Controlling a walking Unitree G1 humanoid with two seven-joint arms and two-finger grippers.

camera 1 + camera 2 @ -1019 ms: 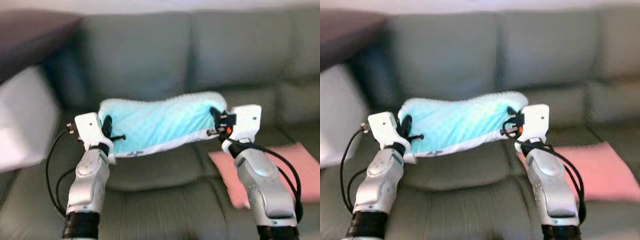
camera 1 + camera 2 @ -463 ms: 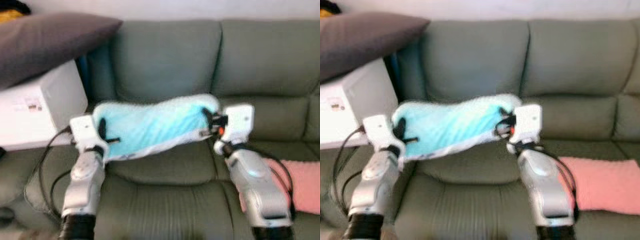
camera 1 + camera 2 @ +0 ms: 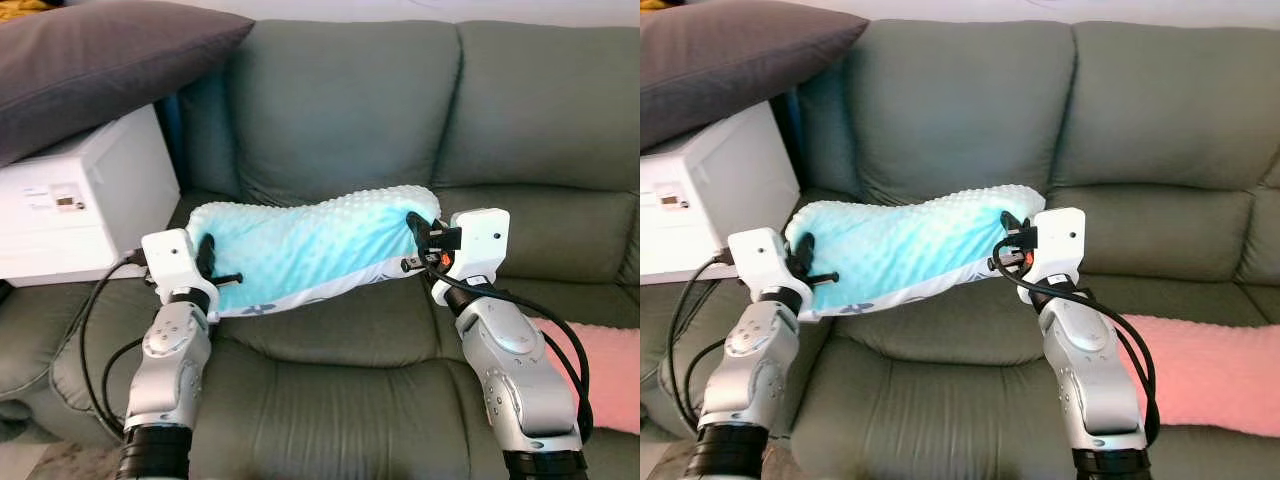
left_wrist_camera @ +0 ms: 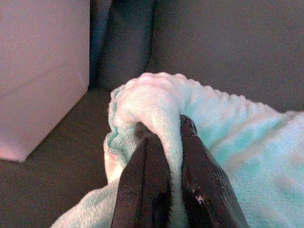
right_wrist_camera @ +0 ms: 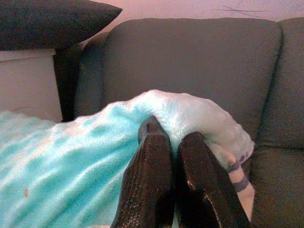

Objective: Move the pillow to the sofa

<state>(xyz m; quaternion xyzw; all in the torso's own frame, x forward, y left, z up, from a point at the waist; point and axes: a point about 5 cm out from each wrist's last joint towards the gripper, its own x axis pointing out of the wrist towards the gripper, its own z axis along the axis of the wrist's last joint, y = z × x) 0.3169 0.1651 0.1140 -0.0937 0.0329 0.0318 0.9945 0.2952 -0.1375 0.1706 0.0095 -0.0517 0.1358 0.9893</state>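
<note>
The robot holds a soft blue pillow (image 3: 310,245) up in the air, right in front of the green sofa (image 3: 340,130). The pillow is bumpy on top and has a white edge with little dark marks along its lower side. It hangs just above the sofa's seat and is not lying on it.

The left gripper (image 3: 208,258) pinches one end of the pillow. Its two black fingers (image 4: 145,185) are squeezed together with a fold of the fluffy cloth caught between them. The right gripper (image 3: 418,228) pinches the other end the same way. Its black fingers (image 5: 152,180) are pressed close, with the pillow's white edge bunched up between them. The pillow stretches between the two grippers and sags a little in the middle.

A white box (image 3: 80,205) sits on the sofa's seat, at the sofa's left end, close to the pillow's left end. A big gray cushion (image 3: 100,60) rests on top of the box and leans over the sofa's back. A pink blanket (image 3: 1210,365) lies on the sofa's seat, off toward the sofa's right end, well apart from the pillow. Black cables loop along both silver arms.
</note>
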